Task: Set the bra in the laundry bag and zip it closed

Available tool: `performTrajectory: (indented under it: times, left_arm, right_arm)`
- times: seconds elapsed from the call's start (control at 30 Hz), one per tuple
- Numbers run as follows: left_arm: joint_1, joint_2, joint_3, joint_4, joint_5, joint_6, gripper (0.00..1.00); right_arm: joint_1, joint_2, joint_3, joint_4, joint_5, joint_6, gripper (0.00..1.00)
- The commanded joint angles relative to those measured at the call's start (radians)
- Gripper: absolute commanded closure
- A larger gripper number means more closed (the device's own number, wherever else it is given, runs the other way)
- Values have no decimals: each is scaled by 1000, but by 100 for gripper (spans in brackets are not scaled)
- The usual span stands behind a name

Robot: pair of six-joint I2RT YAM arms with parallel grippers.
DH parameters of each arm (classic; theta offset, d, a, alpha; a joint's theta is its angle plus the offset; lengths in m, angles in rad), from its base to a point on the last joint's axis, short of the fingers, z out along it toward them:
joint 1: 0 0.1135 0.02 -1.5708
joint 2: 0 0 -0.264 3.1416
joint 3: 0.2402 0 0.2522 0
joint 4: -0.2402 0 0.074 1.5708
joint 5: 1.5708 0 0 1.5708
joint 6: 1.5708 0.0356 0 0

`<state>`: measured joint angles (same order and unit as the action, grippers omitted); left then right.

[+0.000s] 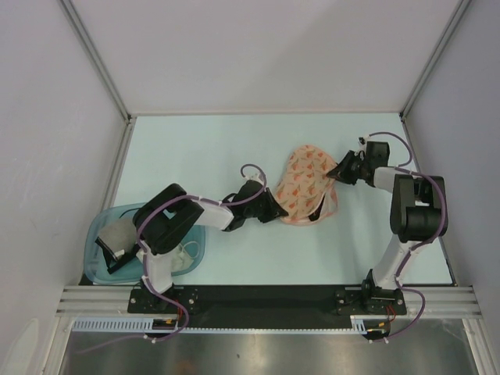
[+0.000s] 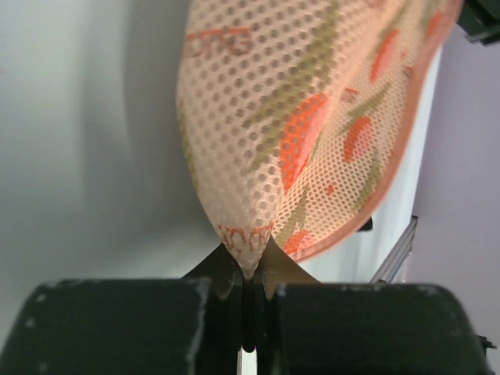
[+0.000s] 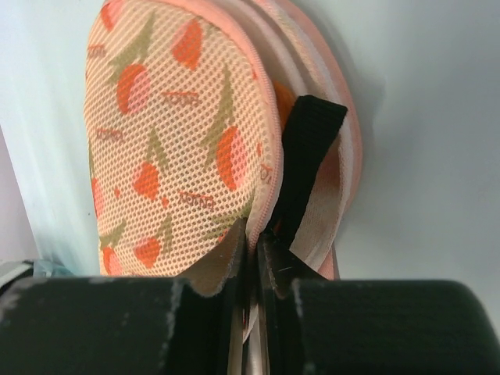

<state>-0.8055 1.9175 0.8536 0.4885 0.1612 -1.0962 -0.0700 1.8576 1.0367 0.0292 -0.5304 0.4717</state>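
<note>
1. Starting at the far left of the top view, the teal tub (image 1: 98,234) sits by the left arm's base with a white garment (image 1: 186,254) in it. Neither has a part in this job.
2. The left gripper (image 1: 273,209) reaches across the table (image 1: 195,148) to the left end of the laundry bag (image 1: 305,183). In its wrist view the jaws are pressed together, pinching the pointed tip of the mesh shell.
3. The bag lies on the table right of centre, between the two grippers. Its lid is folded down over the lower shell, but a gap shows along one side.
4. The bra (image 3: 308,148) is inside the bag. The right wrist view shows its black band and a sliver of orange cup in that gap. I judge the placing step done or nearly so, though the band stands near the opening and may need tucking in.
5. The right gripper (image 1: 337,170) is at the bag's right end, its jaws nipped together on the lid's edge. Whether they have the zip pull I cannot tell.
6. What is left, as I judge it, is the zipping, with the left gripper anchoring the bag.
</note>
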Motion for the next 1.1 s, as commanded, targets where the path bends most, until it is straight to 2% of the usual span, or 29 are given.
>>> performTrajectory:
  times: [0.0, 0.13, 0.27, 0.37, 0.5, 0.67, 0.87, 0.93, 0.97, 1.07]
  left_arm:
    - [72, -38, 48, -167, 38, 114, 100]
    - [124, -61, 94, -348, 101, 235, 100]
    - [187, -116, 122, -554, 80, 409, 100]
    - [238, -147, 170, -707, 19, 518, 100]
    - [281, -158, 269, -879, -136, 631, 98]
    - [331, -123, 373, -965, -187, 703, 96]
    - [353, -101, 505, -1044, -307, 757, 78]
    - [350, -118, 521, -1047, -331, 769, 63]
    - [336, -152, 525, -1050, -347, 774, 51]
    - [275, -228, 495, -1051, -406, 803, 34]
  right_arm:
    - [-2, -78, -46, 35, 9, 16, 88]
    - [35, -156, -154, 49, 38, 44, 89]
    - [100, -268, -288, 69, 99, 77, 89]
    - [166, -360, -393, 112, 121, 146, 89]
    - [291, -481, -512, 201, 223, 272, 89]
    - [439, -544, -570, 274, 343, 422, 89]
    - [519, -529, -573, 285, 435, 466, 88]
    - [523, -497, -564, 291, 426, 470, 85]
    - [527, -488, -563, 301, 422, 469, 84]
    - [526, -466, -552, 304, 412, 452, 82]
